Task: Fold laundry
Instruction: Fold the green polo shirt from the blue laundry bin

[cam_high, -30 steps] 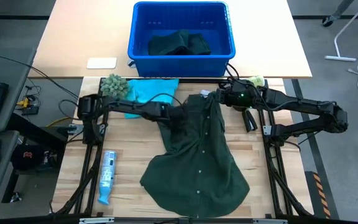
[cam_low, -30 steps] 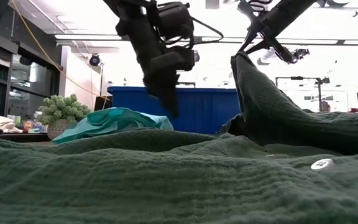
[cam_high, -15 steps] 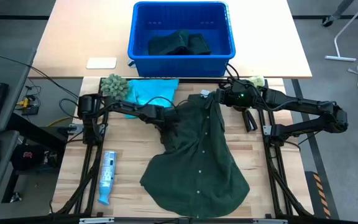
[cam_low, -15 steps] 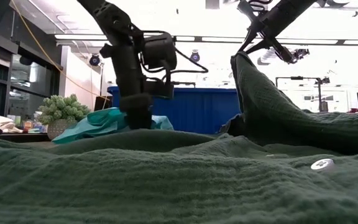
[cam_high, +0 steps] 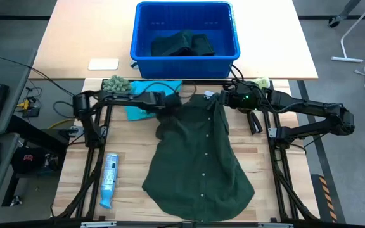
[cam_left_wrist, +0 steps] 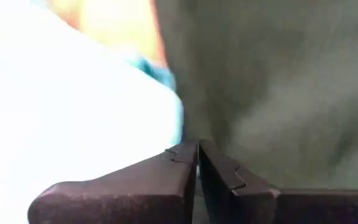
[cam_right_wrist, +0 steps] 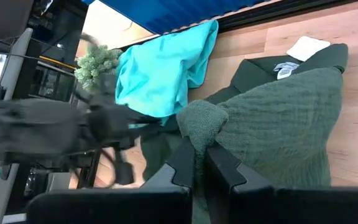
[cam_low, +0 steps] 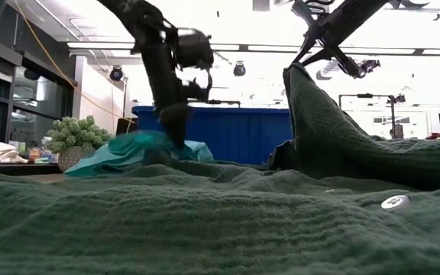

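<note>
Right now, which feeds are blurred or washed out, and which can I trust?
Left wrist view: smeared, one side blown out white; only the left gripper reads clearly. Low view: bright ceiling glare, arms silhouetted, the dark green shirt close to the lens. High view: even light, sharp. Right wrist view: the shirt is sharp, the other arm is blurred.

dark green shirt (cam_high: pixel 201 164): matt ribbed cloth | table (cam_high: pixel 132 164): smooth wood | bin (cam_high: pixel 144 47): glossy plastic

bare wood (cam_high: pixel 284 183) right of green shirt (cam_high: pixel 201 164), bottle (cam_high: pixel 109 178) lying left, blue bin (cam_high: pixel 185 30) behind
</note>
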`<state>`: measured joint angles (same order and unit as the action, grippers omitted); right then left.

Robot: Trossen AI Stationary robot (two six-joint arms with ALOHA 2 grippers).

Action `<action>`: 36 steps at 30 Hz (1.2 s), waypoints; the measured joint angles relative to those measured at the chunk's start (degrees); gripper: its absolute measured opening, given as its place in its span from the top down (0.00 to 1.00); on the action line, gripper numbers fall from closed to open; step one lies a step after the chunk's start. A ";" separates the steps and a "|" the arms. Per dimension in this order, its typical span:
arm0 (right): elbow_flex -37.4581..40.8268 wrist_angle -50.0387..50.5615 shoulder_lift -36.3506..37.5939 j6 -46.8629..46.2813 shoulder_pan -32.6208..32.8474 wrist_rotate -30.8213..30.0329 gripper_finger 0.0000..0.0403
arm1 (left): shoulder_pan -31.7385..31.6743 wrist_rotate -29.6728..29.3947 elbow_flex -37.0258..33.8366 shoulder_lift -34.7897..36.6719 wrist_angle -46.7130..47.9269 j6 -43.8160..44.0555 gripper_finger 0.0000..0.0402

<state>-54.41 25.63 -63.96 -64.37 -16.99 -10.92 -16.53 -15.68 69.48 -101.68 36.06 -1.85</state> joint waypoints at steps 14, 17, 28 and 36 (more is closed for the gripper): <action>0.00 0.26 0.00 1.83 0.43 -0.02 1.00 | 20.60 5.13 -0.29 -1.72 -15.64 18.83 1.00; 0.02 0.87 -0.02 3.18 0.86 0.31 1.00 | 25.66 6.06 -0.16 -5.00 -25.87 23.55 1.00; 0.02 1.15 0.00 5.19 0.92 3.50 1.00 | 34.08 11.54 4.51 -13.76 -28.09 29.50 1.00; 0.02 3.59 0.00 3.89 0.92 3.00 1.00 | 38.61 10.03 4.54 -13.83 -26.50 25.20 1.00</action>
<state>-54.39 29.22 -63.97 -60.48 -16.08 -7.92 22.09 -5.65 74.02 -115.50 9.56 23.35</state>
